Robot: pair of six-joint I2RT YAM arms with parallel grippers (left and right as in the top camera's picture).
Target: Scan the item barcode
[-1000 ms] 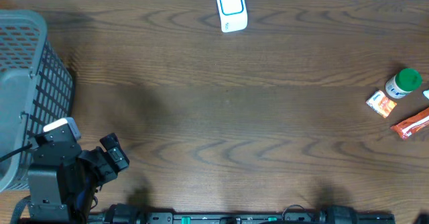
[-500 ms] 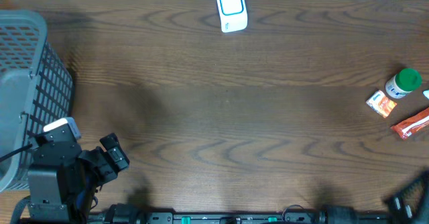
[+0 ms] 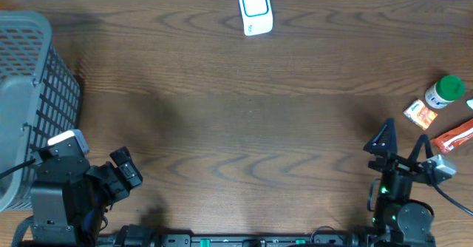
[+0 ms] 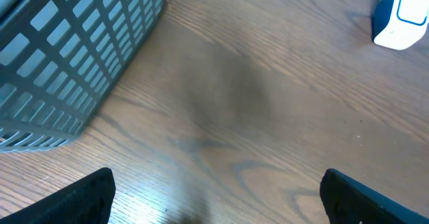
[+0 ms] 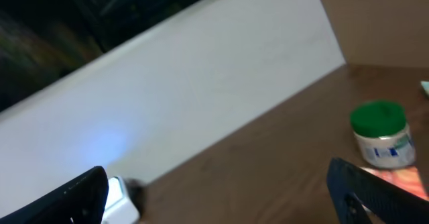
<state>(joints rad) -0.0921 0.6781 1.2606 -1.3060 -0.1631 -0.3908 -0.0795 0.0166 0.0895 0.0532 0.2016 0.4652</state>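
Just ahead and right of the right claw, spread wide and empty, lie 3 items on the counter: green-lidded jar, orange packet, red wrapper. Far ahead-left of it stands the scanner. Equally wide and empty, the left claw has the basket at its left

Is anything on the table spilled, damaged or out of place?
Nothing stands out. The green-lidded jar stands upright beside an orange packet and a red packet at the right edge; the scanner sits at the far edge, the basket at the left. No spill shows.
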